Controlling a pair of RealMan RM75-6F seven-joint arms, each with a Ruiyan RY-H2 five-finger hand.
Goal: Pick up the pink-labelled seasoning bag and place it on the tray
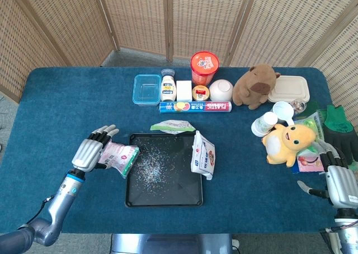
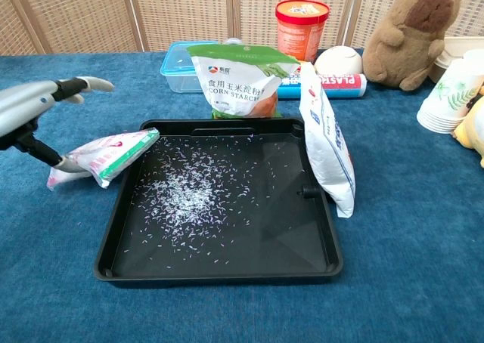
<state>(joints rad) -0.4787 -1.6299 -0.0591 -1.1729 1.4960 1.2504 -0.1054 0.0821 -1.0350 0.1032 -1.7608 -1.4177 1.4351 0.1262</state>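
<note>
The pink-labelled seasoning bag (image 1: pixel 120 158) (image 2: pixel 106 152) lies tilted across the left rim of the black tray (image 1: pixel 162 203) (image 2: pixel 219 276), one end on the rim and the other on the blue cloth. My left hand (image 1: pixel 92 153) (image 2: pixel 30 105) is just left of the bag with its fingers spread above it; its thumb still touches the bag's outer end. Small white and purple grains are scattered over the tray's floor. My right hand (image 1: pixel 341 184) rests at the table's near right corner, away from the tray, holding nothing.
A corn starch bag (image 2: pixel 242 78) stands at the tray's far rim. A white bag (image 2: pixel 327 143) leans on its right rim. Containers, a red-lidded tub (image 1: pixel 203 66) and a capybara plush (image 1: pixel 254 85) line the back. A yellow plush (image 1: pixel 288 142) and cups (image 1: pixel 268 122) sit to the right.
</note>
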